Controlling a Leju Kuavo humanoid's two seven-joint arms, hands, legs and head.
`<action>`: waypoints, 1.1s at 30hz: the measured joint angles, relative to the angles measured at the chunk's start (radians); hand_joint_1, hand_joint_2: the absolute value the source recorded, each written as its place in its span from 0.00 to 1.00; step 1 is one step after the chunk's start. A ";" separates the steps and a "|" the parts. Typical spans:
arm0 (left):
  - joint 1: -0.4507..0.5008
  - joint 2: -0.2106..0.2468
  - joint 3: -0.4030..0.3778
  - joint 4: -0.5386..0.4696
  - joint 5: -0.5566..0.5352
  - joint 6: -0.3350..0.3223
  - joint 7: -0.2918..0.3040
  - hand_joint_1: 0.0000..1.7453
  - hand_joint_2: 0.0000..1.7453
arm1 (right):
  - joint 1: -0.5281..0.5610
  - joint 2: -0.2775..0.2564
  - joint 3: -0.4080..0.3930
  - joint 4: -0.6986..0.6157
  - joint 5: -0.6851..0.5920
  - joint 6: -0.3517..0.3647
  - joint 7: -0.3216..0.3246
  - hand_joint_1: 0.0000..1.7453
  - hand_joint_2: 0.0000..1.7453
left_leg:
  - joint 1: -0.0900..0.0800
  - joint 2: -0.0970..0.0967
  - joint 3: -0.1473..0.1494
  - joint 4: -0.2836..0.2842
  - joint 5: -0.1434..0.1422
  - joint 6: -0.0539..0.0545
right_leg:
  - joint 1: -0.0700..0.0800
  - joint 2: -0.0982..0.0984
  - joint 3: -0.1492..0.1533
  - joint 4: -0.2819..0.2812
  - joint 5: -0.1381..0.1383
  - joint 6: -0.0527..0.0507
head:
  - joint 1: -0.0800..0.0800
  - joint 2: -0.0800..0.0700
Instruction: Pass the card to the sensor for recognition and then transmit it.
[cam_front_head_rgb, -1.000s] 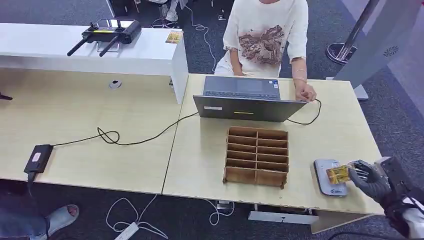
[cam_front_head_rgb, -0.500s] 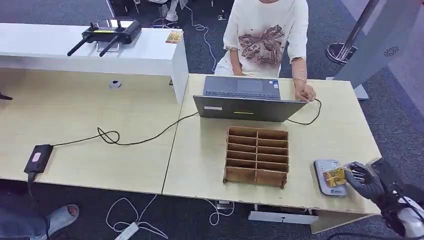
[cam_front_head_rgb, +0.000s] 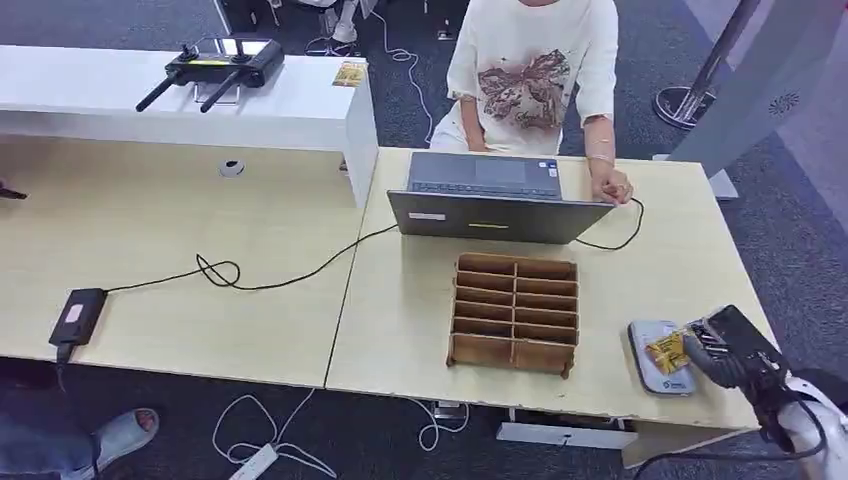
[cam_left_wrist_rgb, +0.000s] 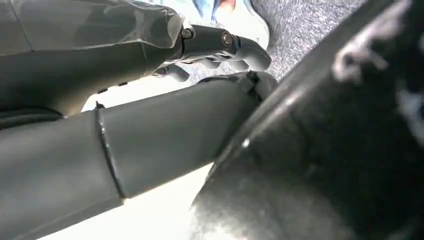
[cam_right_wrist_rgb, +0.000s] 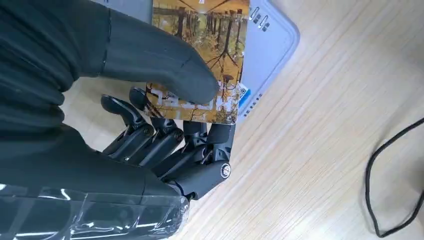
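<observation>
The right robot hand (cam_right_wrist_rgb: 150, 120) pinches a yellow-brown card printed with trees (cam_right_wrist_rgb: 205, 55) — thick grey thumb pressed on its face, dark fingers (cam_right_wrist_rgb: 165, 145) curled beneath its lower edge. The card hangs over a flat pale grey sensor pad with rounded corners (cam_front_head_rgb: 655, 360), which lies on the light wooden desk (cam_front_head_rgb: 420, 320) near its front right corner. In the head view the right robot hand (cam_front_head_rgb: 725, 350) sits just beside the pad, the card (cam_front_head_rgb: 667, 352) above its right part. The left robot hand (cam_left_wrist_rgb: 220, 45) has its fingers curled in with nothing visible in them. Left of the pad stands a brown wooden slotted rack (cam_front_head_rgb: 514, 312) — behind it, a grey laptop (cam_front_head_rgb: 492, 198) and a seated person (cam_front_head_rgb: 535, 75).
</observation>
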 joint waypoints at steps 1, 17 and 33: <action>-0.002 0.001 -0.004 0.000 -0.007 -0.006 -0.005 0.00 0.00 | -0.002 0.003 0.003 0.001 0.001 -0.002 0.000 1.00 1.00 | 0.000 -0.001 0.000 0.000 0.000 0.000 | 0.000 -0.001 0.000 0.000 0.000 0.000 | 0.000 0.000; -0.026 0.006 -0.074 0.000 -0.072 -0.048 -0.034 0.00 0.00 | -0.005 0.016 0.013 0.003 0.009 -0.006 0.000 1.00 1.00 | -0.002 -0.005 0.000 0.000 0.001 0.002 | -0.002 -0.005 0.002 0.000 -0.001 0.002 | 0.000 0.000; -0.043 0.013 -0.148 0.000 -0.152 -0.069 -0.094 0.00 0.00 | 0.043 0.016 -0.067 -0.033 -0.117 0.080 -0.078 1.00 1.00 | -0.004 -0.005 0.000 0.000 0.001 0.004 | -0.004 -0.006 0.002 0.000 -0.001 0.003 | 0.000 0.000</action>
